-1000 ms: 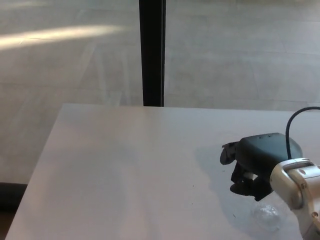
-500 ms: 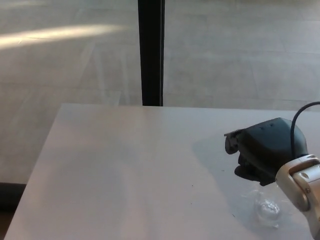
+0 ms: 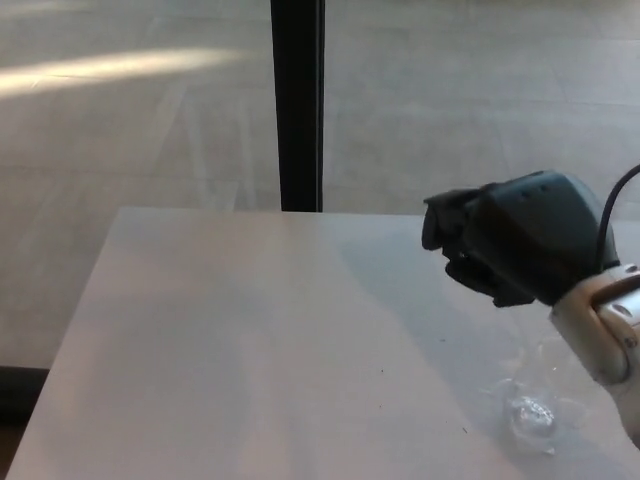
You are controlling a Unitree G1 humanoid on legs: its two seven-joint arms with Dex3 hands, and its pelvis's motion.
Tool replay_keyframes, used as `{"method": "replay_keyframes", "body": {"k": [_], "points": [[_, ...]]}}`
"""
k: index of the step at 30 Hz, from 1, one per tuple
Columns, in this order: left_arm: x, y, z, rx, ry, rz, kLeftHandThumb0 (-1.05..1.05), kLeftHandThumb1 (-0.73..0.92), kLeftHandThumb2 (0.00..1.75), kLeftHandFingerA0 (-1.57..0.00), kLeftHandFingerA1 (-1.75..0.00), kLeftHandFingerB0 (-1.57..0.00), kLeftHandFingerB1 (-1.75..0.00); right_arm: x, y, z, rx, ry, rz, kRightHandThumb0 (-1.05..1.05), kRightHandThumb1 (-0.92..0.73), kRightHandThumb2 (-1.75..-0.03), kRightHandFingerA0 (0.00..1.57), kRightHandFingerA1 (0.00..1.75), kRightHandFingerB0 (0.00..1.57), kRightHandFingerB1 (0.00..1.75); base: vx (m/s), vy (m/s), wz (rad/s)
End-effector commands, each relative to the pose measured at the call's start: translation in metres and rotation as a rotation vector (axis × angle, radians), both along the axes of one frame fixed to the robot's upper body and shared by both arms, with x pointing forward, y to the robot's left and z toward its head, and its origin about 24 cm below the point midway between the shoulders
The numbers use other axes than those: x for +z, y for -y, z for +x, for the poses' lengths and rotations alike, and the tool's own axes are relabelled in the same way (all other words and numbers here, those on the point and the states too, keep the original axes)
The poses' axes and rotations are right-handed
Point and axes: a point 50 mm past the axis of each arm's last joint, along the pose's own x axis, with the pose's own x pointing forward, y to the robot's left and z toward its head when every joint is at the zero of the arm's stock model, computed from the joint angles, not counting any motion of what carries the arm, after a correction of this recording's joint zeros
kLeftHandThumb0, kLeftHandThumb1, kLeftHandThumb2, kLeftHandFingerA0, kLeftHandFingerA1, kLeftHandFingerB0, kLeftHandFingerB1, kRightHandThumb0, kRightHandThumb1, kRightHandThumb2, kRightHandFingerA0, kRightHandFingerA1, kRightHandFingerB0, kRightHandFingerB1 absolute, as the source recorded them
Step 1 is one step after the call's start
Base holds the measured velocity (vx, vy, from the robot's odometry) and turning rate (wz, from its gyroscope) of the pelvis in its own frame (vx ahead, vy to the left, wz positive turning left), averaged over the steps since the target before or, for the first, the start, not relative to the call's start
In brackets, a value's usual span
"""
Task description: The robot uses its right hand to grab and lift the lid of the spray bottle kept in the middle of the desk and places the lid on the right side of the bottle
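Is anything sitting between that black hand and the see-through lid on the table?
Nothing visible. The right hand hangs above the white table; the clear lid lies below it, with only bare tabletop around. No spray bottle shows.

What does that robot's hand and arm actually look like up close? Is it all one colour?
No. Only the right hand shows. It is a bulky, rounded shell of matt black or very dark grey, with thick stubby fingers of the same colour. Behind it sits a glossy white or silver wrist piece with rounded edges. A thin black cable arcs over the back of the hand. No markings are visible.
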Motion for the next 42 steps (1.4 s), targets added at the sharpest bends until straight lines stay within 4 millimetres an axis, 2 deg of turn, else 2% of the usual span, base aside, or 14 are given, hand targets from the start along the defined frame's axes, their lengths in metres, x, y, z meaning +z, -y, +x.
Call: {"method": "replay_keyframes", "body": {"k": [1, 3, 5, 6, 8, 16, 20, 21, 22, 23, 27, 37, 39, 42], "points": [[0.007, -0.007, -0.002, -0.012, 0.023, 0.03, -0.63, 0.69, 0.61, -0.71, -0.63, -0.62, -0.46, 0.045, 0.003, 0.003, 0.056, 0.022, 0.265, -0.14, -0.66, -0.92, 0.87, 1.74, 0.75, 1.23, 0.0, 0.0, 0.0], [0.007, -0.007, -0.003, -0.015, 0.011, 0.035, -0.64, 0.69, 0.61, -0.71, -0.62, -0.64, -0.47, 0.055, 0.008, 0.005, 0.044, 0.038, 0.3, -0.13, -0.67, -0.91, 0.87, 1.75, 0.74, 1.24, 0.0, 0.0, 0.0], [0.007, -0.007, -0.003, -0.012, 0.008, 0.036, -0.62, 0.7, 0.61, -0.7, -0.59, -0.6, -0.46, 0.065, 0.014, 0.008, 0.032, 0.063, 0.343, -0.12, -0.61, -0.91, 0.93, 1.67, 0.81, 0.99, 0.0, 0.0, 0.0], [0.007, -0.008, -0.004, -0.004, 0.009, 0.034, -0.6, 0.7, 0.61, -0.71, -0.6, -0.6, -0.45, 0.077, 0.026, 0.014, -0.001, 0.077, 0.38, -0.13, -0.62, -1.02, 0.85, 1.73, 0.7, 1.35, 0.0, 0.0, 0.0], [0.006, -0.008, -0.005, 0.004, 0.005, 0.027, -0.63, 0.69, 0.61, -0.71, -0.6, -0.62, -0.44, 0.091, 0.044, 0.02, -0.04, 0.09, 0.416, -0.16, -0.65, -1.03, 0.84, 1.75, 0.67, 1.49, 0.0, 0.0, 0.0], [0.007, -0.009, -0.005, 0.008, 0.013, 0.026, -0.63, 0.68, 0.61, -0.71, -0.61, -0.61, -0.45, 0.137, 0.088, 0.016, -0.13, 0.18, 0.523, -0.18, -0.67, -0.99, 0.86, 1.75, 0.7, 1.46, 0.0, 0.0, 0.0], [0.008, -0.011, -0.004, 0.016, 0.015, 0.026, -0.62, 0.69, 0.61, -0.72, -0.6, -0.63, -0.45, 0.153, 0.112, 0.008, -0.188, 0.221, 0.543, -0.11, -0.53, -1.16, 0.86, 1.75, 0.68, 1.44, 0.0, 0.0, 0.0], [0.009, -0.011, -0.003, 0.015, 0.017, 0.026, -0.62, 0.7, 0.61, -0.72, -0.61, -0.63, -0.45, 0.153, 0.116, 0.007, -0.2, 0.227, 0.547, -0.2, -0.54, -1.16, 1.16, 1.38, 0.81, 1.16, 0.0, 0.0, 0.0], [0.009, -0.011, -0.003, 0.01, 0.018, 0.027, -0.6, 0.7, 0.61, -0.72, -0.62, -0.64, -0.45, 0.15, 0.126, 0.006, -0.231, 0.227, 0.552, -0.18, -0.52, -1.16, 1.16, 1.39, 0.82, 1.18, 0.0, 0.0, 0.0], [0.01, -0.012, -0.003, 0.008, 0.017, 0.033, -0.6, 0.7, 0.62, -0.71, -0.61, -0.62, -0.45, 0.146, 0.132, 0.005, -0.249, 0.219, 0.552, -0.1, -0.51, -1.16, 0.86, 1.75, 0.69, 1.44, 0.0, 0.0, 0.0], [0.01, -0.012, -0.003, 0.001, 0.016, 0.038, -0.62, 0.7, 0.61, -0.71, -0.6, -0.6, -0.45, 0.131, 0.141, 0.003, -0.297, 0.164, 0.517, -0.12, -0.51, -1.13, 0.87, 1.75, 0.71, 1.41, 0.0, 0.0, 0.0], [0.009, -0.011, 0.0, 0.012, 0.015, 0.029, -0.62, 0.7, 0.61, -0.72, -0.59, -0.63, -0.44, -0.004, 0.156, -0.006, -0.43, -0.258, 0.315, -0.15, -0.57, -0.91, 0.93, 1.64, 0.81, 1.29, 0.0, 0.0, 0.0], [0.009, -0.01, 0.001, 0.002, 0.026, 0.026, -0.63, 0.69, 0.61, -0.72, -0.61, -0.62, -0.45, -0.046, 0.165, -0.016, -0.465, -0.407, 0.305, -0.12, -0.58, -0.87, 0.86, 1.66, 0.79, 1.25, 0.0, 0.0, 0.0], [0.008, -0.01, 0.001, 0.022, 0.028, 0.014, -0.63, 0.68, 0.6, -0.74, -0.6, -0.64, -0.45, -0.06, 0.171, -0.019, -0.484, -0.475, 0.33, -0.13, -0.6, -0.88, 0.81, 1.63, 0.79, 1.21, 0.0, 0.0, 0.0]]}}
